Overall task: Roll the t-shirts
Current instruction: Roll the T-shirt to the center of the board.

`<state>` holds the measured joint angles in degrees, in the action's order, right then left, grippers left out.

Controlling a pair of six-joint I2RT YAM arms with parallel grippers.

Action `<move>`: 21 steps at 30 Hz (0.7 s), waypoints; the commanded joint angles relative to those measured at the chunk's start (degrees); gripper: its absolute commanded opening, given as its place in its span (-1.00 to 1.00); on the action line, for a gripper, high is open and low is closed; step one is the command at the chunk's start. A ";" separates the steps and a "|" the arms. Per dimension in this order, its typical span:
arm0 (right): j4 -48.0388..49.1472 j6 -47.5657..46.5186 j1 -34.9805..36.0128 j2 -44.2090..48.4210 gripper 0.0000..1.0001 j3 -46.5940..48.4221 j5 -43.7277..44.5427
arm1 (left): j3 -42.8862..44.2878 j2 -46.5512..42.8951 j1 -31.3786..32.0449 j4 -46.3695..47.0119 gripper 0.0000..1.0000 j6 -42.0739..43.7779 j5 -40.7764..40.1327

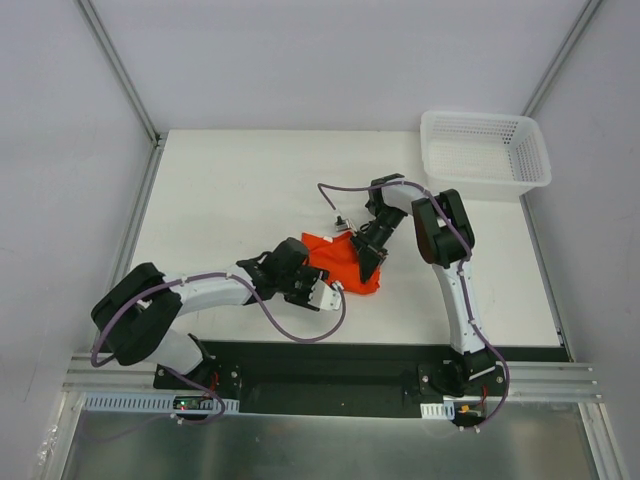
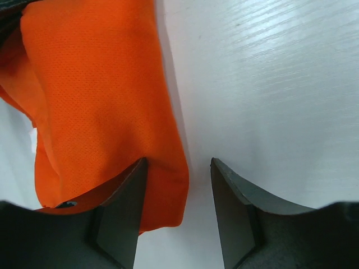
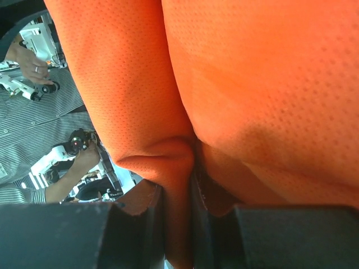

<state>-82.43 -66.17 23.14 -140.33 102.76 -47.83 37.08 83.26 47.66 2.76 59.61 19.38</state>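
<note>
Right gripper (image 3: 185, 196) clenched on pinched fold of t-shirt (image 1: 345, 262); cloth bunched right at its fingertips, filling view ahead

Left gripper (image 2: 178, 165) released, jaws apart, nothing pinched; folded band of shirt lies ahead, off to one side, long axis running straight away from fingers, near edge just inside gap; other finger over bare table (image 2: 269, 84)

Left arm judged nearer free end

Fabric thin, limp, fine pinhole knit, plain orange-red; table white, matte, faintly ribbed
</note>
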 commanded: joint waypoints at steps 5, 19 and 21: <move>-11.78 -3.70 0.24 -3.63 -0.99 3.67 1.43 | 0.27 -5.82 0.24 2.86 0.03 0.68 0.22; -12.40 -3.44 0.33 -4.42 -0.99 4.73 1.43 | 2.12 3.38 -0.02 -1.45 0.15 2.79 -4.86; -12.49 -3.35 0.33 -4.51 -0.99 4.82 1.51 | 2.73 5.15 -0.02 -1.88 0.14 2.70 -6.27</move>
<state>-84.25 -66.46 23.14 -142.54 105.89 -48.75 38.13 85.01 47.64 3.99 61.23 15.73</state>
